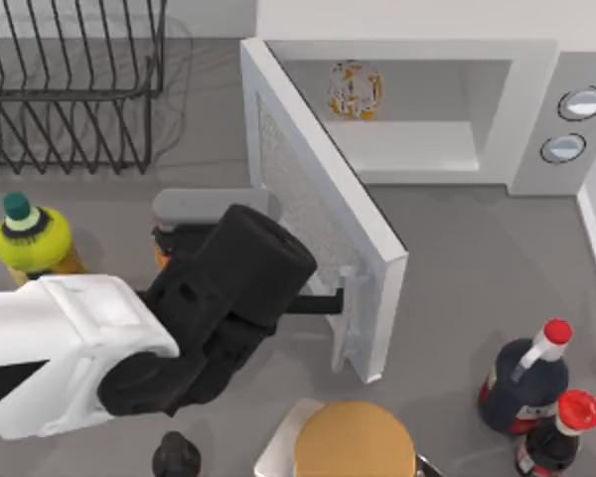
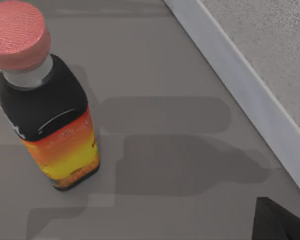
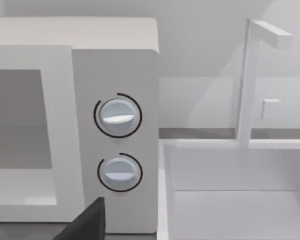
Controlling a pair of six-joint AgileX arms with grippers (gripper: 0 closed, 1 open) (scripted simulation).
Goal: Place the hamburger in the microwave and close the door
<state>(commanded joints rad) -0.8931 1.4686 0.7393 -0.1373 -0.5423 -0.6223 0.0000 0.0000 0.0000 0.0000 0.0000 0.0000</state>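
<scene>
The left arm's bulk (image 1: pixel 219 308) hides its fingers' state at the half-open door (image 1: pixel 323 204); hamburger (image 1: pixel 355 89) sits inside.

the grey desk (image 1: pixel 457 248) carries a crowd of things. at the back stands the white microwave (image 1: pixel 536 109) with its door (image 1: pixel 318 199) swung out over the desk top. a black wire rack (image 1: pixel 70 79) sits at the back left. near the left edge is a yellow bottle (image 1: pixel 30 238) with a green cap. at the front right two dark bottles (image 1: pixel 521 383) (both red-capped) stand just beside each other. a large orange-tan disc (image 1: pixel 353 437) rests at the front edge, and another dark bottle (image 2: pixel 47 117) with an orange label stands upright beside the door.
</scene>
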